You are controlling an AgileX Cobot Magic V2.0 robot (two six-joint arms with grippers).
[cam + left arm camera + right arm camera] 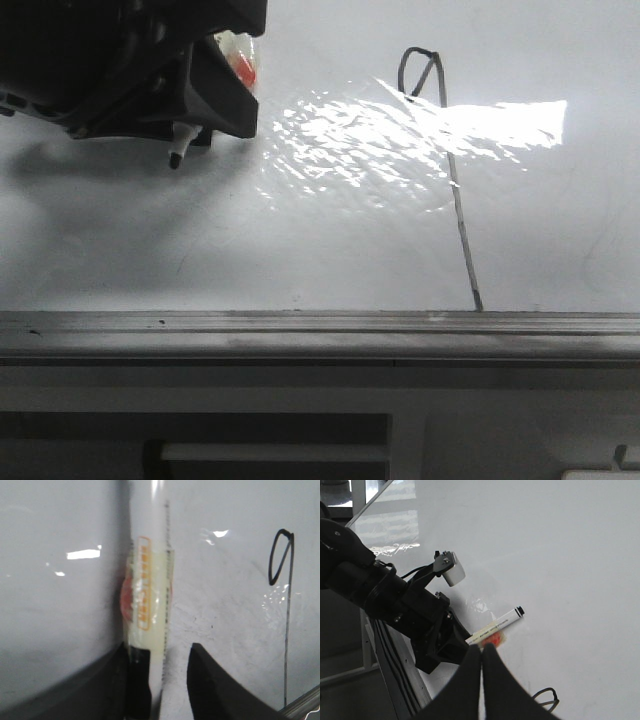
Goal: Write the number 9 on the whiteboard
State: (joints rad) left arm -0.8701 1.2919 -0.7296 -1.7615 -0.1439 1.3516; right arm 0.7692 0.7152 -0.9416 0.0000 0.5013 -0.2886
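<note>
The whiteboard [330, 250] lies flat and glossy. The number 9 [466, 250] is a thin dark line with a small loop and a long slanted tail down to the rail. It also shows in the left wrist view [289, 620], and its loop shows in the right wrist view [546, 689]. My left gripper [215, 70] is open, left of the 9. A white marker [150, 580] with an orange label lies between its fingers. It touches one finger and is clear of the other [215, 685]. My right gripper [482, 647] is shut and empty above the board, and is not in the front view.
A grey metal rail [320, 325] runs along the board's near edge, also seen in the left wrist view [305, 705]. A bright wrinkled glare patch [350, 140] lies between the left gripper and the 9. A grey frame with white parts [270, 452] sits below the rail.
</note>
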